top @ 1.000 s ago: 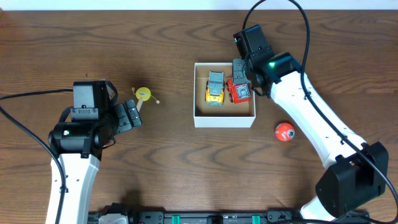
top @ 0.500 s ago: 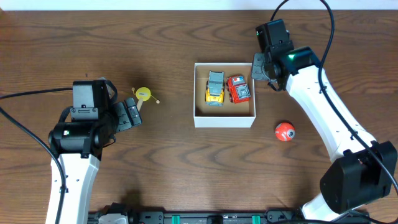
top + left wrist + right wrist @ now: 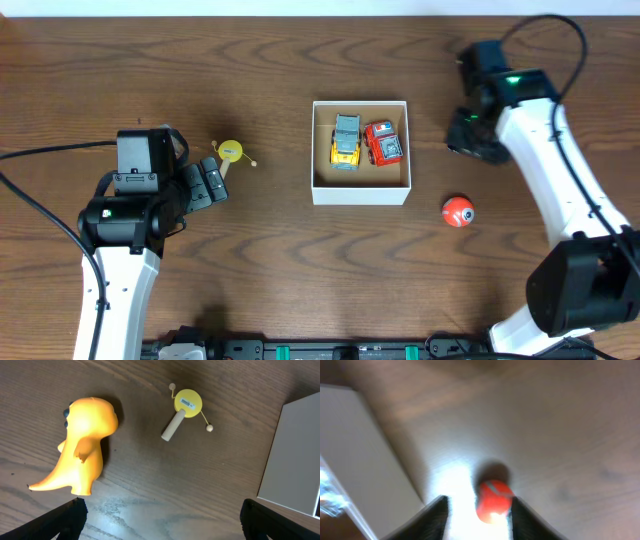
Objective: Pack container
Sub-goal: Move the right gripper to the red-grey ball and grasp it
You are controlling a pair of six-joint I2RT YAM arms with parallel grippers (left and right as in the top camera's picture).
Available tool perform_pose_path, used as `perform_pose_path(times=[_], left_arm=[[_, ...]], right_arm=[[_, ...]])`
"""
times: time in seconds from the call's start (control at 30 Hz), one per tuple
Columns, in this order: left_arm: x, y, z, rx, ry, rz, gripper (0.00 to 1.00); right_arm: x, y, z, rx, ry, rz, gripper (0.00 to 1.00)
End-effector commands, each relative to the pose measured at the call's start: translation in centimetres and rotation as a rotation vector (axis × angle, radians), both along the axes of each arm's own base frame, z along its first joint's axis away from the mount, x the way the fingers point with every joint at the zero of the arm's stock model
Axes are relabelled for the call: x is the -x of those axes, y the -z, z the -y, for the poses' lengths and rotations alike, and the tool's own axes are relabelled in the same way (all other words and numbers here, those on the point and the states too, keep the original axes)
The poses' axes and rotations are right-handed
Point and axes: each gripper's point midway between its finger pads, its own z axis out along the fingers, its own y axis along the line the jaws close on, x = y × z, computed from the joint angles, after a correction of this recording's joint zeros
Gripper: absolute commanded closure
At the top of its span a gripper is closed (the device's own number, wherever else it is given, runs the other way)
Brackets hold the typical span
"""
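Note:
The container (image 3: 360,190), a low white box with a brown inside, stands mid-table and holds a yellow-and-grey toy car (image 3: 345,140) and a red toy car (image 3: 383,143). My right gripper (image 3: 466,140) hangs open and empty to the right of the box; its wrist view shows a blurred red ball (image 3: 494,500) on the table below, between the open fingers (image 3: 436,516). The ball (image 3: 458,211) lies off the box's front right corner. My left gripper (image 3: 218,182) is open and empty near a yellow drum rattle (image 3: 231,152). An orange dinosaur (image 3: 82,445) lies left of the rattle (image 3: 186,405).
The box's white wall shows at the right edge of the left wrist view (image 3: 295,460) and blurred at the left of the right wrist view (image 3: 355,450). Black cables run from both arms. The wooden table's far edge meets a white strip at the back.
My right gripper has drawn away from the red car in the box and swung right, past the box's right wall. The red car stays in the box. The left arm has not moved.

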Motion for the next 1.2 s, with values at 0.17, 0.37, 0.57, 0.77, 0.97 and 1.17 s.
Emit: perform_pose_path(times=[0.17,0.37,0.57,0.77,0.97,1.17], left_arm=[[-0.3,-0.7,-0.2,-0.006,-0.003,0.018,0.01],[-0.3,-0.7,-0.2,-0.006,-0.003,0.019,0.02],[-0.3,-0.7,-0.2,-0.006,-0.003,0.017,0.02],[-0.3,-0.7,-0.2,-0.006,-0.003,0.018,0.02],[-0.3,-0.7,-0.2,-0.006,-0.003,0.018,0.02],[-0.3,-0.7,-0.2,-0.006,-0.003,0.017,0.02]], right_arm=[[3.0,0.0,0.3,-0.121,-0.114,-0.144,0.06],[4.0,1.0,-0.2,-0.123,-0.125,-0.184,0.01],[5.6,4.5,-0.7,-0.126,-0.091,-0.231,0.01],[7.2,7.7,-0.9,-0.145,-0.087,-0.266,0.01],[8.0,9.7,-0.8,-0.145,-0.087,-0.269,0.01],[7.5,10.8,-0.8,-0.144,-0.090,-0.234,0.10]])
